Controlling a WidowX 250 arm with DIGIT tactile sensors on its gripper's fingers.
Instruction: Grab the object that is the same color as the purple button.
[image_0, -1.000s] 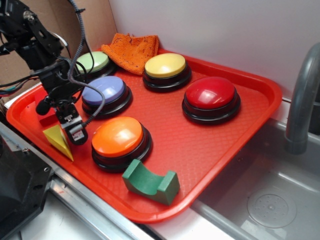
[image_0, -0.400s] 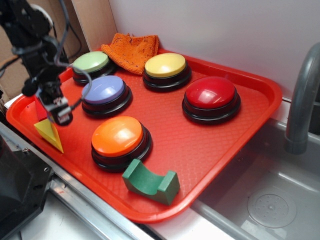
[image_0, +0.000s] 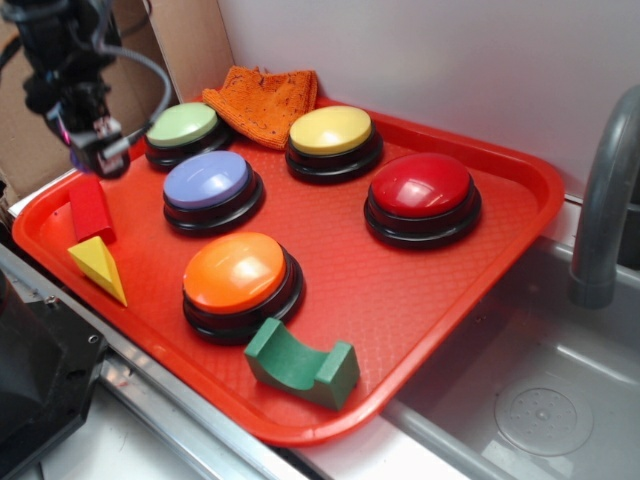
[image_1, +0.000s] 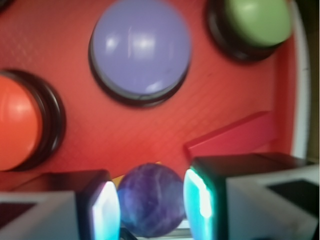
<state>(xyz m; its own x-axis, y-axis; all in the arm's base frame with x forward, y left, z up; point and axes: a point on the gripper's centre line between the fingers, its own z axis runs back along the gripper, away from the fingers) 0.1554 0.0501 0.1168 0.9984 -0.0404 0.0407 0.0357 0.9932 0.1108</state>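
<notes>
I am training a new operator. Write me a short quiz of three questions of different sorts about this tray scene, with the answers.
1. True or false: the purple ball sits between the gripper fingers.
2. Multiple choice: which button lies directly beside the purple button, toward the back of the tray? A) red B) green C) yellow
3. Fill in: the yellow wedge lies next to the ____ block at the tray's left corner.

Key: 1 true; 2 B, the green button; 3 red.
</notes>
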